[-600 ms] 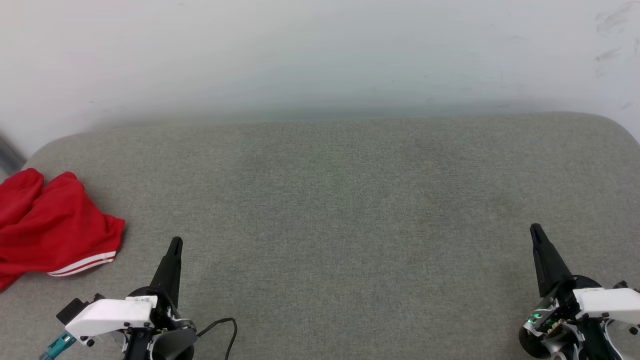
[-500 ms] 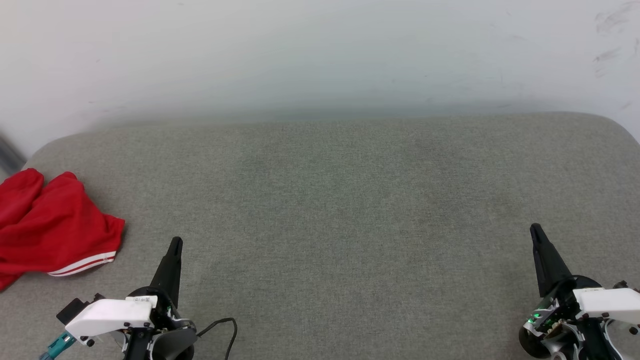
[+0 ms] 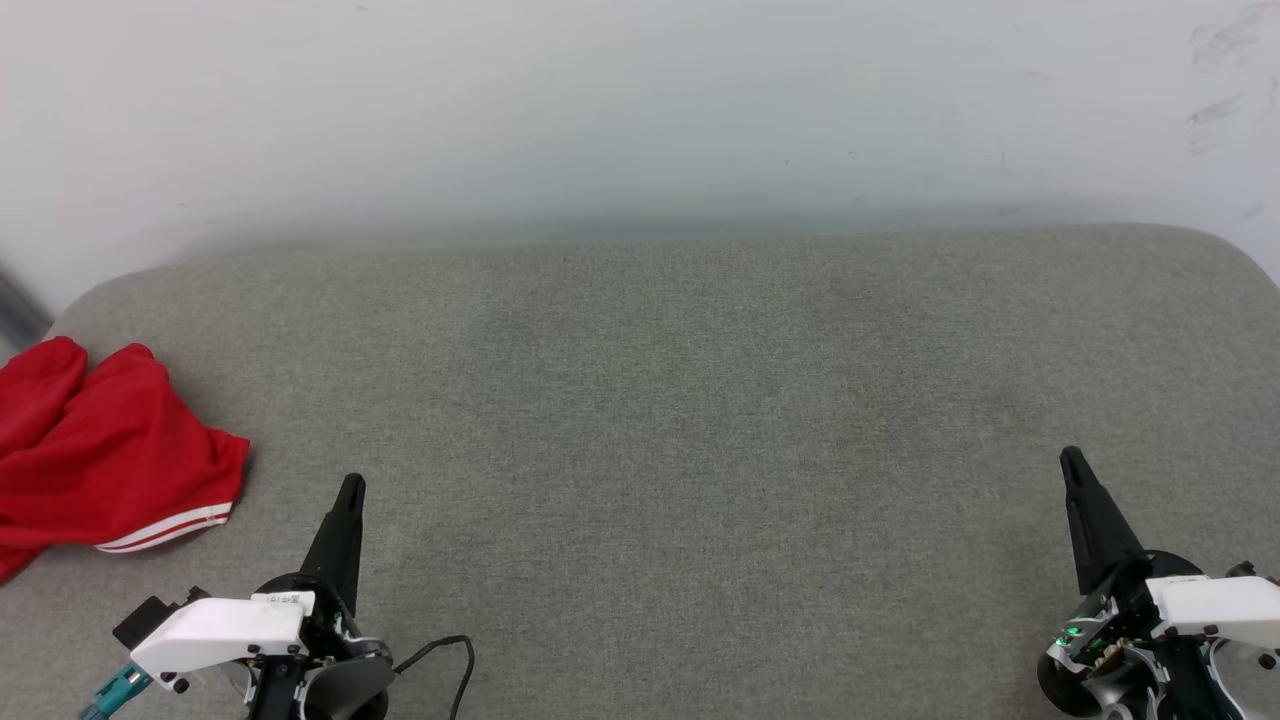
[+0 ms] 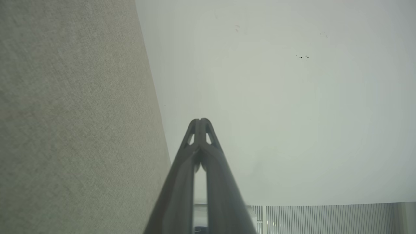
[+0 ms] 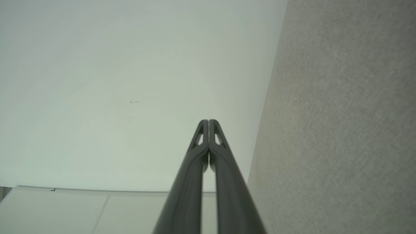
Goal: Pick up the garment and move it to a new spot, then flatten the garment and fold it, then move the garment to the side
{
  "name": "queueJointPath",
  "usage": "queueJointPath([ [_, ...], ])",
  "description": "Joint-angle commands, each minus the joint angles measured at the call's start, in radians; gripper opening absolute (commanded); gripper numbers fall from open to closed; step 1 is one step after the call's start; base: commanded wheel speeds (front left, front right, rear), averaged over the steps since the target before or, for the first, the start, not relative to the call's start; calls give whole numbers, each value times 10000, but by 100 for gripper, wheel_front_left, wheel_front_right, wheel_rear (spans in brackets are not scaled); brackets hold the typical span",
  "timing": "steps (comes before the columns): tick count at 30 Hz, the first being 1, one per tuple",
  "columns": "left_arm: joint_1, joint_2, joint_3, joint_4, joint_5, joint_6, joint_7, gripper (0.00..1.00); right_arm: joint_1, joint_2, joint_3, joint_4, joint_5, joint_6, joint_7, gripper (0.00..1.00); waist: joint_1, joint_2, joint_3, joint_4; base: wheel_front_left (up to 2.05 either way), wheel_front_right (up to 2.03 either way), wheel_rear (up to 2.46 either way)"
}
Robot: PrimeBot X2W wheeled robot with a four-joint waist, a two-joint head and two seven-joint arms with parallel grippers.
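Note:
The garment (image 3: 105, 460), red with a red-and-white striped hem, lies crumpled at the far left edge of the grey cushioned surface (image 3: 660, 420), partly cut off by the head view's edge. My left gripper (image 3: 351, 485) is shut and empty at the lower left, a short way right of the garment and apart from it. At the lower right my right gripper (image 3: 1071, 460) is shut and empty too. Each wrist view shows its own fingers pressed together: the left gripper (image 4: 201, 121) and the right gripper (image 5: 208, 121), both against a pale wall.
A pale wall (image 3: 640, 110) rises behind the cushion's far edge. The cushion's rounded corners show at far left and far right. A thin black cable (image 3: 445, 650) loops beside the left wrist.

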Motion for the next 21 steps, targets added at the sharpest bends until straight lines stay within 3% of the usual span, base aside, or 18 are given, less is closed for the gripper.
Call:
queueJointPath([
  [1,-76,-10,18,6,16,-16,20,0,-106,33,4,6,-45,0,9,0,0,0,0,0,0,0,0],
  [9,-76,-10,18,6,16,-16,20,0,-106,33,4,6,-45,0,8,0,0,0,0,0,0,0,0],
  [10,14,-2,-9,23,1,0,-10,100,19,2,1,23,-2,2,-11,100,0,0,0,0,0,0,0],
  [11,60,-11,-16,94,2,2,-16,0,69,4,7,97,-4,0,-15,0,0,0,0,0,0,0,0],
  [12,148,-25,-28,180,4,2,-21,0,150,6,12,189,-5,-2,-17,0,0,0,1,-1,0,0,0],
  [13,244,-42,-40,267,5,2,-32,100,241,8,13,282,-5,-2,-17,100,0,0,1,-1,0,0,0],
  [21,384,-42,-55,-71,409,2,-430,100,412,10,9,100,-480,-1,-417,100,0,0,11,-14,0,0,0],
])
